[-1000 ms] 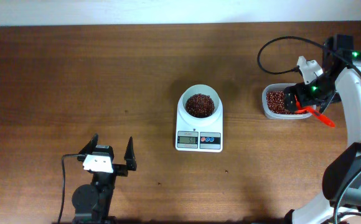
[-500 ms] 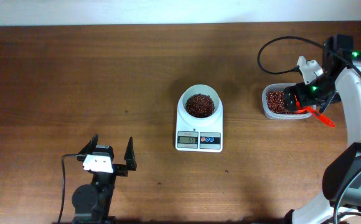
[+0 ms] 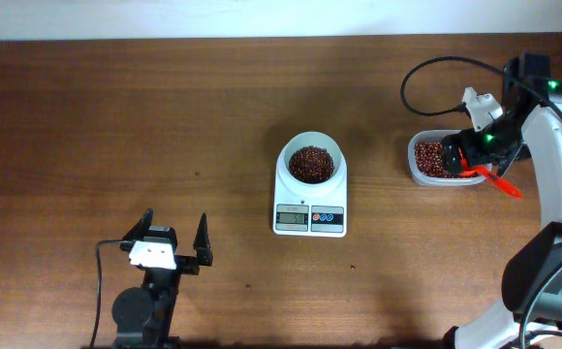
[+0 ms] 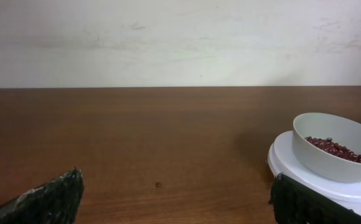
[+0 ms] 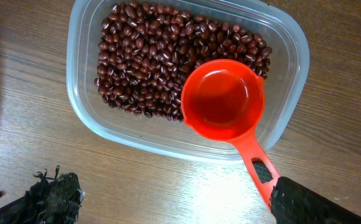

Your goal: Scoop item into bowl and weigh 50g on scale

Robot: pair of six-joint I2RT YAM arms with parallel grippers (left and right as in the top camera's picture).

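Note:
The white bowl (image 3: 311, 142) stands on the white scale (image 3: 310, 209) at the table's middle and holds red-brown beans (image 3: 311, 164). It also shows in the left wrist view (image 4: 327, 158) with beans (image 4: 336, 148) inside, on the scale (image 4: 290, 163). More beans (image 5: 149, 62) fill a clear tub (image 5: 87, 121) at the right. An empty orange scoop (image 5: 223, 99) rests in the tub, its handle over the rim beside my right finger. My right gripper (image 5: 174, 190) is open above the tub's near edge, holding nothing. My left gripper (image 3: 176, 236) is open and empty at the front left.
The clear tub (image 3: 419, 174) sits near the table's right edge, with the scoop's handle (image 3: 504, 185) sticking out toward the front right. One stray bean (image 4: 157, 184) lies on the wood ahead of my left gripper. A black cable loops behind the right arm.

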